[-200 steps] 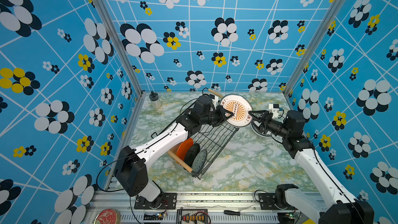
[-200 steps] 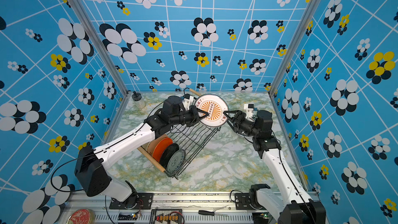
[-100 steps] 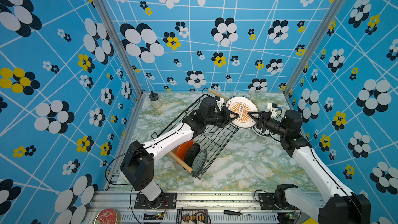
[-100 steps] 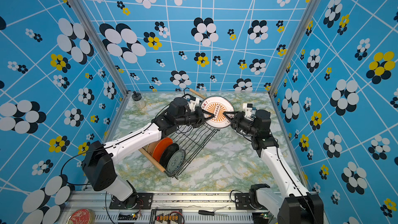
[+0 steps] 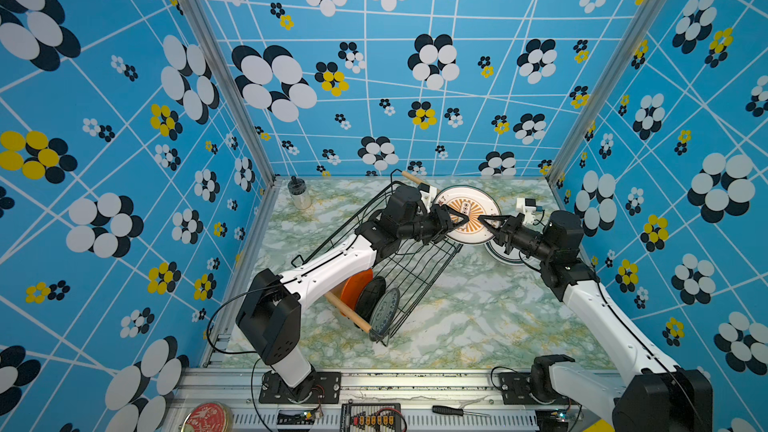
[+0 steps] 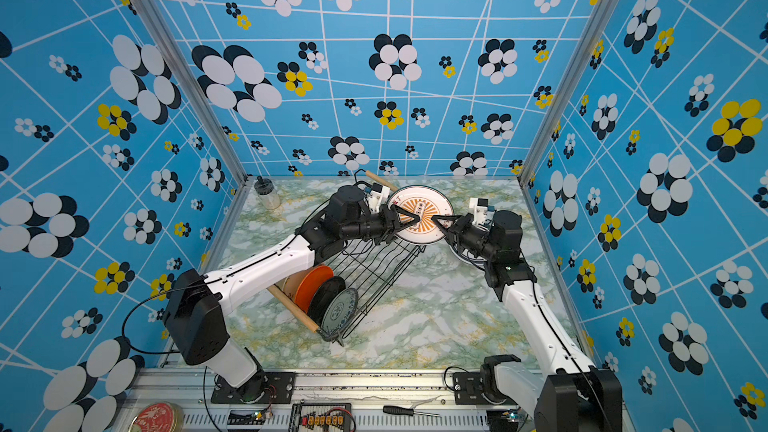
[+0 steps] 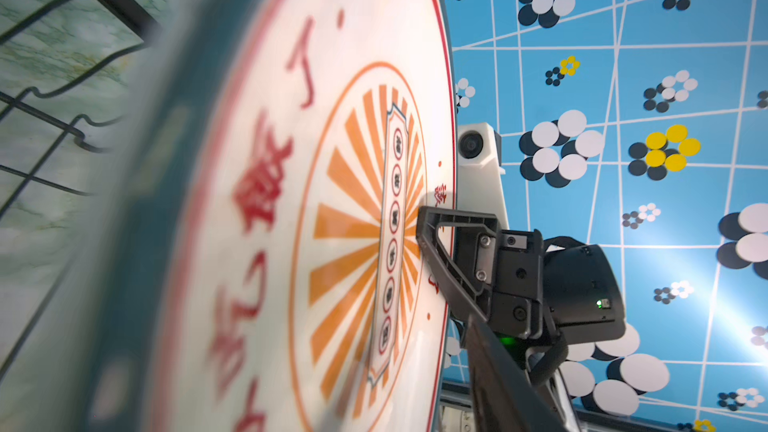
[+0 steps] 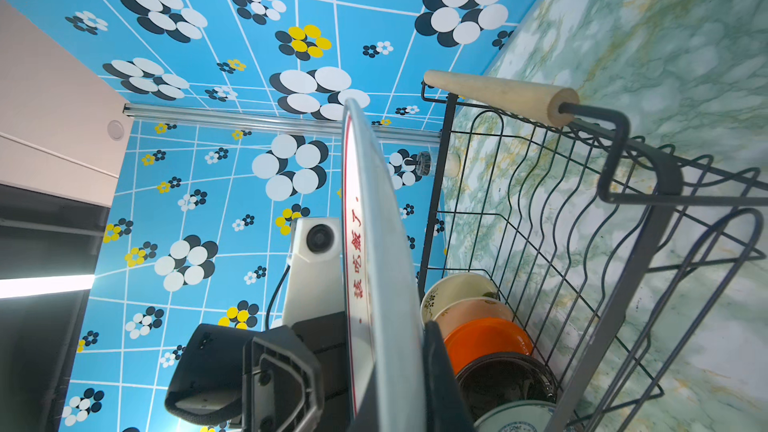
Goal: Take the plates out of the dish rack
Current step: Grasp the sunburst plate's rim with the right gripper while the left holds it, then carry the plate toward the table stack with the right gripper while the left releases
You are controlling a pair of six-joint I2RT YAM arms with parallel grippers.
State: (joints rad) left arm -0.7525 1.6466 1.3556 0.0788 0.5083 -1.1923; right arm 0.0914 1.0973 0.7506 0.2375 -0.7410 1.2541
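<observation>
A large white plate (image 5: 468, 201) (image 6: 420, 200) with an orange sunburst print hangs on edge above the far end of the black wire dish rack (image 5: 419, 268) (image 6: 374, 268). My right gripper (image 5: 484, 220) (image 6: 437, 220) (image 8: 395, 384) is shut on its right rim. My left gripper (image 5: 459, 220) (image 6: 409, 218) stands open astride the opposite rim, and its finger (image 7: 511, 384) is off the plate face. Orange (image 5: 353, 288), black (image 5: 370, 297) and blue-grey (image 5: 384, 309) plates stand in the rack's near end. Another white plate (image 5: 505, 258) lies flat under my right arm.
A glass jar (image 5: 298, 193) with a black lid stands at the far left corner. The rack's wooden handles (image 5: 347, 308) (image 8: 498, 93) stick out at both ends. A red tin (image 5: 208, 417) and a screwdriver (image 5: 453, 411) lie on the front rail. Patterned walls close three sides.
The sunburst plate has come a little right and down. My right gripper closed on its rim, and my left gripper has opened off it.
</observation>
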